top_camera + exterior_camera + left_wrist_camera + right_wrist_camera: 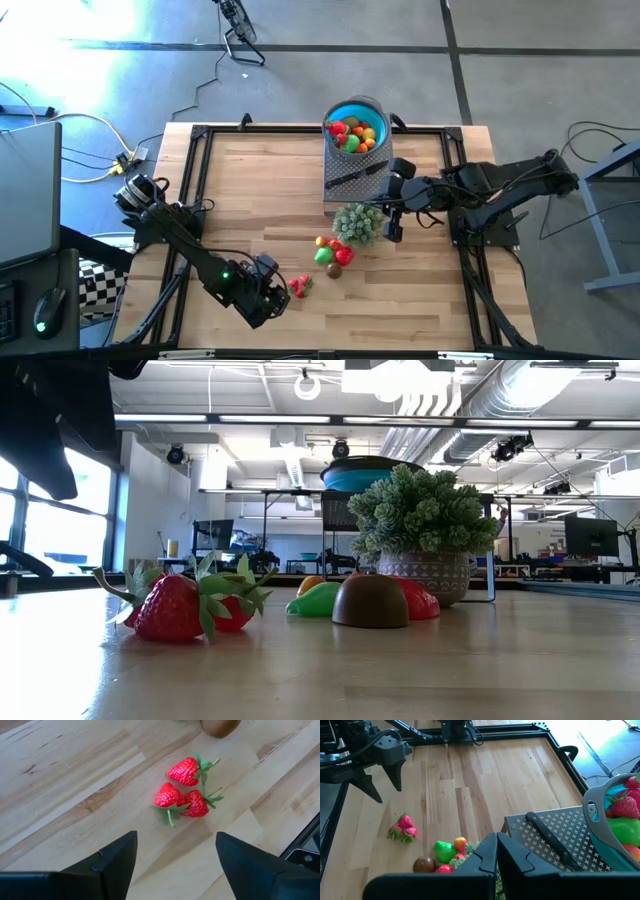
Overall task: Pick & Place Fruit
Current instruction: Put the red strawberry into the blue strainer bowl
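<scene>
We are looking straight down on a wooden table (260, 190) where the left hand (283, 296) is hovering near the front edge, its fingers (117, 857) standing apart with nothing between them. Three red strawberries (300, 285) are lying in a tight cluster on the bare wood just beside that hand, at about two o'clock from it, and none of them is touching the fingers. Further toward the table's middle, a loose group of fruit (333, 254) is resting: a green piece, a red one, an orange one and a brown one, close together. A pale green bushy plant (357, 222) is sitting at roughly one o'clock from that group. The right hand (393, 226) is hanging just beside the plant, its fingers pressed together and gripping nothing. Toward the back edge, at twelve o'clock from the plant, a blue bowl (353, 108) is holding more fruit, and a black-handled knife (551, 839) is lying on a perforated grey tray (570, 832) beside it.
</scene>
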`<action>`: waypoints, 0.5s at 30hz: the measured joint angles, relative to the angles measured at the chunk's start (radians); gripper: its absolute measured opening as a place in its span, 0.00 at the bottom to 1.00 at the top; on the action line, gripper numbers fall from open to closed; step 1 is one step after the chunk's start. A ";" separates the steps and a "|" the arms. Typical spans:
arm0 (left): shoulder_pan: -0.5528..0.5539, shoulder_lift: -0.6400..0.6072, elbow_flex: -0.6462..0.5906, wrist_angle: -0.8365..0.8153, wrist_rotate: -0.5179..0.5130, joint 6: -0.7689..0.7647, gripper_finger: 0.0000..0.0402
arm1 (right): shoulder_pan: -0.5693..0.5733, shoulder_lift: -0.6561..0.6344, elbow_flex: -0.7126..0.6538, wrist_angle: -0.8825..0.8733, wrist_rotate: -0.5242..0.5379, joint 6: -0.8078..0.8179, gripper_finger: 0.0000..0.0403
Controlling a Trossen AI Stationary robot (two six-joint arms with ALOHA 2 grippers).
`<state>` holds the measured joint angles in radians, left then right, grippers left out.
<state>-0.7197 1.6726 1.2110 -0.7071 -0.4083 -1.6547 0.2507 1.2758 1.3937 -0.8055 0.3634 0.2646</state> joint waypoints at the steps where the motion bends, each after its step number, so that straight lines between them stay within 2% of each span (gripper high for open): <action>1: 0.000 0.000 0.000 0.000 -0.001 0.000 0.66 | 0.000 0.000 0.000 0.000 0.000 0.000 0.01; 15: 0.000 0.028 0.000 0.008 0.052 0.006 0.66 | 0.000 0.000 0.000 0.000 0.000 -0.007 0.01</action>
<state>-0.7197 1.7010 1.2106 -0.6991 -0.3562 -1.6489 0.2508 1.2758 1.3937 -0.8059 0.3634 0.2577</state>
